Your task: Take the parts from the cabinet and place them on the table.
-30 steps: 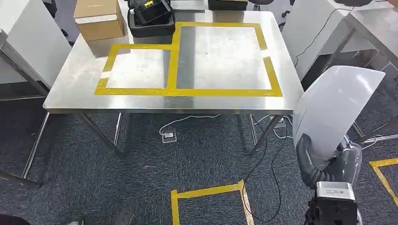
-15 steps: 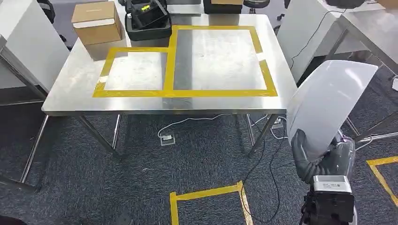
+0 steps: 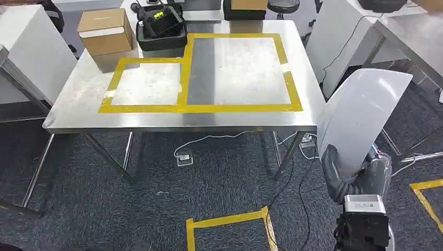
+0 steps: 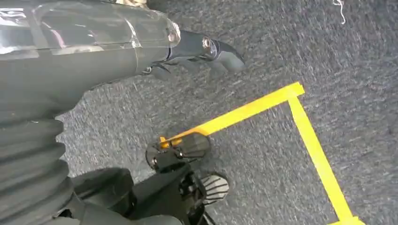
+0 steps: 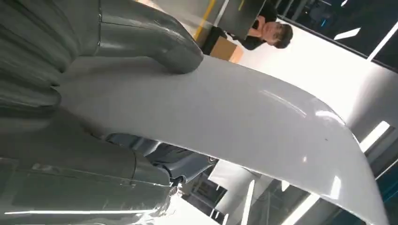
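Observation:
My right hand (image 3: 349, 177) grips the lower edge of a large white curved panel (image 3: 361, 114), held upright beside the steel table's right front corner. In the right wrist view the thick thumb (image 5: 150, 42) presses on the panel (image 5: 244, 122), with the darker fingers beneath it. The steel table (image 3: 78, 104) stands ahead, with two yellow-taped rectangles, a small one (image 3: 146, 83) on the left and a large one (image 3: 237, 68) on the right, both bare. My left hand (image 4: 202, 51) hangs over the carpet with fingers stretched out, holding nothing.
A cardboard box (image 3: 104, 31) and a black case (image 3: 161, 29) sit at the table's far left. A white partition (image 3: 36, 57) flanks the left, another steel table (image 3: 412, 36) the right. Cables (image 3: 292, 157) lie under the table. A person (image 5: 270, 33) stands beyond it.
The whole picture has shifted: the camera moved, with the table now slightly lower and further left. The white panel stays in my right hand's grip.

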